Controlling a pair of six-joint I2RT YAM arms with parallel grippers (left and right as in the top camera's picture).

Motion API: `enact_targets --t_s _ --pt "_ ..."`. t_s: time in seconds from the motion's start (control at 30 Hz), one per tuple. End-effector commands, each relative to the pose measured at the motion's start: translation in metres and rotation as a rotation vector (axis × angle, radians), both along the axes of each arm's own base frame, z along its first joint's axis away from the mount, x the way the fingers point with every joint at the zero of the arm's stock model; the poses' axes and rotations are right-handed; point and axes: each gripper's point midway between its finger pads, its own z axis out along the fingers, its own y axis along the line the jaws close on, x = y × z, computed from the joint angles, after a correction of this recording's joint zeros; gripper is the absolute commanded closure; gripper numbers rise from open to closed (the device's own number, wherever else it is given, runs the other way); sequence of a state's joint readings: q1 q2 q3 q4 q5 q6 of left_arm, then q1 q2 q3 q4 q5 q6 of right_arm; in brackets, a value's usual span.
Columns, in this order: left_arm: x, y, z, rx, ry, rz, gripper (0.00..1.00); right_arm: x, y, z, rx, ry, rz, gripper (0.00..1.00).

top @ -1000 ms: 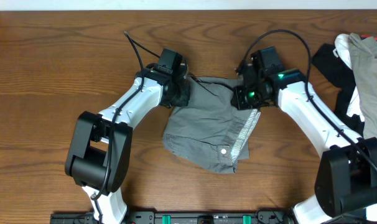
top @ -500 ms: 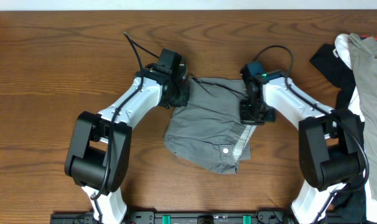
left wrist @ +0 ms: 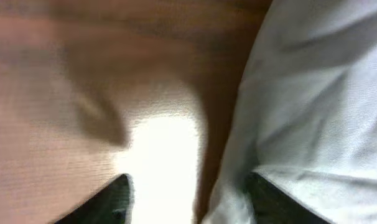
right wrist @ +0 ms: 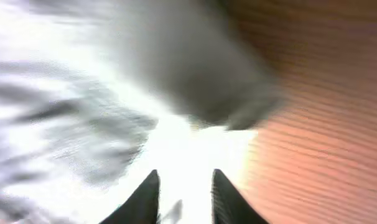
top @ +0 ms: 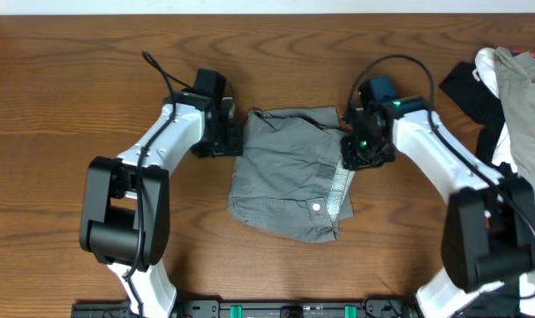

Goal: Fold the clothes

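A: Where are the shorts (top: 290, 172) lying?
B: I'm seeing them mid-surface (top: 73, 97), rumpled, between my two arms. The button (top: 318, 208) is facing up near their lower edge in the overhead view. The pale lining strip (top: 341, 190) is running down their right side.
A: Left gripper (top: 235, 141)?
B: I'm holding it low, just beside the shorts' left edge. The wrist view is showing its jaws spread wide, with bare wood and the cloth edge between them, gripping nothing.
A: Right gripper (top: 356, 152)?
B: It's hanging over the shorts' top right corner, at the upper end of the lining. The wrist view is blurred and blown out. The jaws are standing parted with a narrow gap, and I'm not making out any cloth pinched in it.
A: Anything else?
B: A pile (top: 506, 88) of beige, black and white garments is lying at the far right edge, well apart from the shorts.
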State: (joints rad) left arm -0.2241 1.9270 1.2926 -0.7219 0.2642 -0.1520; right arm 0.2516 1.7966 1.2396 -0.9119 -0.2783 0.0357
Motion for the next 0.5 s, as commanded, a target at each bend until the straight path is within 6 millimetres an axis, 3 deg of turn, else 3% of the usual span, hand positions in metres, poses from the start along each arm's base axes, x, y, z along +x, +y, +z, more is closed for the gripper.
enact_targets --t_s 0.0,0.13,0.33,0.4,0.47 --pt "-0.005 -0.003 0.007 -0.064 0.024 0.01 0.17 -0.009 0.04 0.037 0.259 -0.061 0.171 0.59" --pt "-0.01 -0.029 0.01 -0.229 0.051 -0.011 0.05 -0.008 0.044 0.037 0.265 -0.069 0.178 0.51" --pt "-0.023 -0.068 -0.001 -0.398 0.101 -0.116 0.04 -0.003 0.047 0.035 0.262 -0.079 0.16 0.51" --pt "-0.029 -0.076 -0.007 -0.424 0.125 -0.142 0.08 -0.001 0.047 0.035 0.262 -0.083 0.149 0.51" --pt "-0.032 -0.078 -0.012 -0.42 0.143 -0.147 0.23 -0.001 0.047 0.035 0.262 -0.081 0.146 0.51"
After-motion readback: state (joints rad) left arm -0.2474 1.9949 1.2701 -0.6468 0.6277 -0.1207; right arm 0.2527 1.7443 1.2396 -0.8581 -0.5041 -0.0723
